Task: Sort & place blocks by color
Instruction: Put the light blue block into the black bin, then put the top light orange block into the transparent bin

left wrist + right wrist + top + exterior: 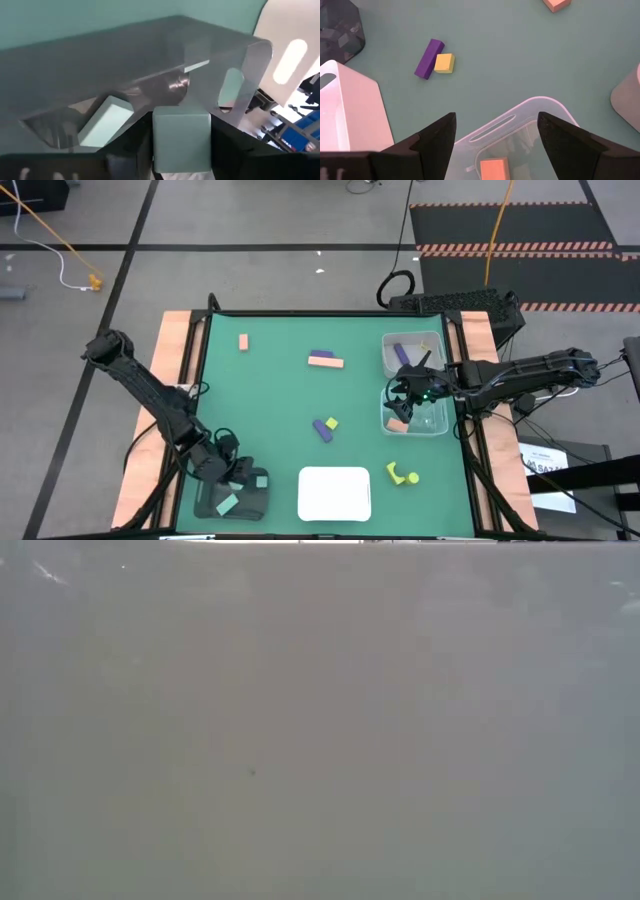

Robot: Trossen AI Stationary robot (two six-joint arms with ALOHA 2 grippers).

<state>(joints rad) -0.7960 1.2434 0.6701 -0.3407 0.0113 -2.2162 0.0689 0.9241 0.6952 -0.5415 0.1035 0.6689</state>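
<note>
High view: I see the green table (290, 420) with both arms reaching in. My left gripper (240, 473) sits over the black tray (255, 502) at the near left corner. In the left wrist view its fingers (127, 145) stand on either side of a mint green cube (181, 137), close against its sides; I cannot tell whether they press it or have let go. A second mint green block (106, 121) lies inside the tray.

My right gripper (407, 397) hangs over the nearer clear tray (437, 425) at the right edge, fingers (437, 137) spread apart with nothing between them. A salmon-orange block (495, 169) rests in that tray below. The farther clear tray (390, 360) holds a purple block (402, 354).

On the open mat: a salmon-orange cube (243, 341) far left; a purple bar (321, 355) touching a salmon-orange bar (326, 363) near the middle; a purple bar with a yellow cube (444, 63) touching it; two yellow pieces (403, 474) beside the white tray (335, 492).

Low view: only a pale blank surface fills it.
</note>
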